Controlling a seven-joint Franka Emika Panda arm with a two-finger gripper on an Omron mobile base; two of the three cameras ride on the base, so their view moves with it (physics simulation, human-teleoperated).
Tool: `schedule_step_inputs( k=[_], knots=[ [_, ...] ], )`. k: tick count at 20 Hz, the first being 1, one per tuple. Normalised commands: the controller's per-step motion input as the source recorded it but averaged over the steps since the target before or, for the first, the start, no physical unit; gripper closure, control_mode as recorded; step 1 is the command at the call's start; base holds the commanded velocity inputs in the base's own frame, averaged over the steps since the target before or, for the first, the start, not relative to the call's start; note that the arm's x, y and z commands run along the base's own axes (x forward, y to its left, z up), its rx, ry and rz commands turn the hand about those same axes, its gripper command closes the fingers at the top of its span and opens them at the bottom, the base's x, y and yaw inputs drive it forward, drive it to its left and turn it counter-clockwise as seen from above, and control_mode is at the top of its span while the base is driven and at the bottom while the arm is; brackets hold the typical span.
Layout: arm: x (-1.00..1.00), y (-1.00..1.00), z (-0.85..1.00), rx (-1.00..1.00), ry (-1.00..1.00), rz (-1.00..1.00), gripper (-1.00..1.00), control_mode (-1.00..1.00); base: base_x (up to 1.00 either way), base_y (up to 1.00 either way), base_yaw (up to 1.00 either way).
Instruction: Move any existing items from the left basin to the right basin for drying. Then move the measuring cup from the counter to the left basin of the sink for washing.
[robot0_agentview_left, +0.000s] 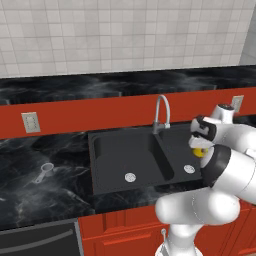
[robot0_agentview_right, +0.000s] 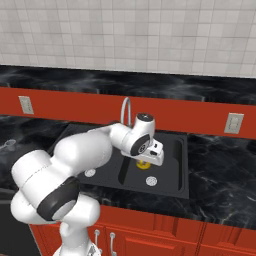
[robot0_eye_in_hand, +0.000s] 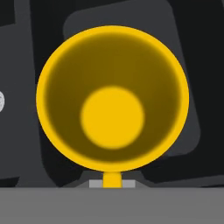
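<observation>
The small bright yellow cylindrical mug (robot0_eye_in_hand: 112, 98) hangs directly under the gripper (robot0_agentview_left: 201, 148), pinched at its handle at six o'clock, above the narrower matte black basin (robot0_agentview_right: 172, 165); the white arm (robot0_agentview_right: 95, 150) reaches forward, hand pointing down.

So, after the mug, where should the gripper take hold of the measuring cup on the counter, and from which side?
Probably on the long thin handle of the measuring cup, coming straight down from above. The cup lies flat on the counter left of the sink, handle pointing toward the front edge; closing the fingers across the narrow handle looks easier than spanning the tiny round bowl.
</observation>
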Motion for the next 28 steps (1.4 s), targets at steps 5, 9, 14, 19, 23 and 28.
schedule_step_inputs(
  k=[5, 9, 14, 19, 23, 28],
  knots=[
    [0.23, -0.04, -0.25, 0.00, 0.03, 0.00, 1.00, -1.00, 0.00, 0.00, 0.00],
    [0.23, 0.00, -0.32, -0.01, 0.00, 0.00, 1.00, -1.00, 0.00, 0.00, 0.00],
    [0.23, 0.00, -0.33, -0.01, 0.00, 0.00, 1.00, -1.00, 0.00, 0.00, 0.00],
    [0.23, 0.00, -0.33, -0.01, 0.00, 0.00, 1.00, -1.00, 0.00, 0.00, 0.00],
    [0.21, 0.00, -0.29, 0.00, 0.00, 0.00, 1.00, -1.00, 0.00, 0.00, 0.00],
    [0.15, 0.00, -0.27, -0.01, -0.02, 0.00, 1.00, -1.00, 0.00, 0.00, 0.00]
  ],
)
